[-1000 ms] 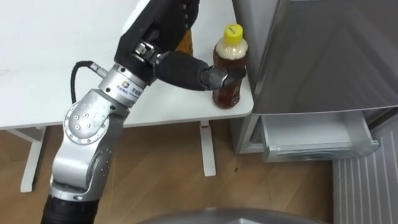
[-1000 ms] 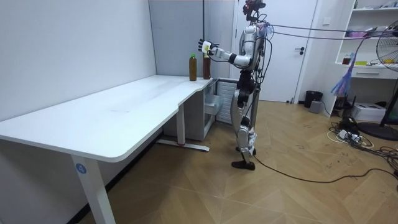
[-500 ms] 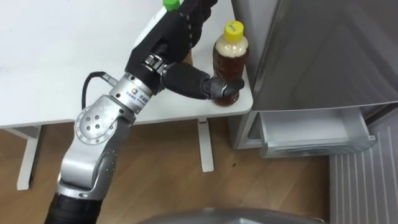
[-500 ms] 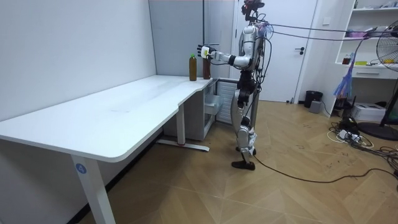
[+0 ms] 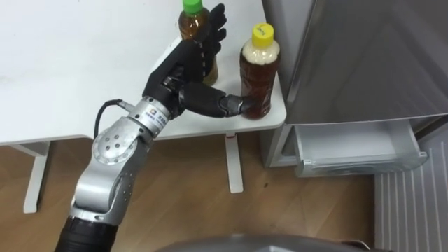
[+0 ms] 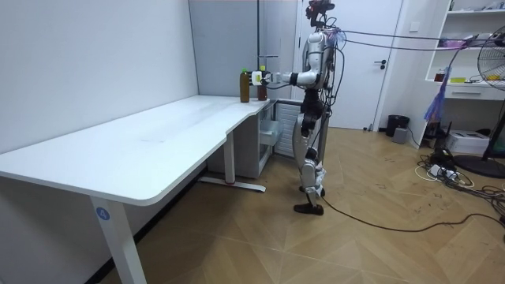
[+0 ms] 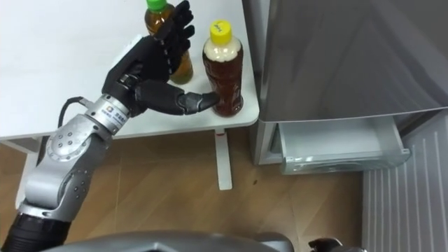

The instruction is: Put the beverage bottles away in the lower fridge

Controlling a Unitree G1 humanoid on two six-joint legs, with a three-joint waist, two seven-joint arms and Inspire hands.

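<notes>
At table (image 5: 63,84) corner | left hand (image 5: 183,73) splayed, thumb against yellow-capped bottle (image 5: 259,70) | green-capped bottle (image 5: 190,21) behind

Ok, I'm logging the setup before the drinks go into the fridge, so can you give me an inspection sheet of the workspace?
Surface: white table, two bottles at its corner beside the fridge.
Job's things: yellow-capped bottle and green-capped bottle, both upright on the table; fridge with its lower drawer pulled open.
Clutter: nothing seen.
Hands: left hand open, between the bottles, thumb against the yellow-capped bottle, fingers straight in front of the green-capped bottle.
Cables: loose cables on the floor, away from the table.
Surroundings: wood floor; standing fan.
</notes>
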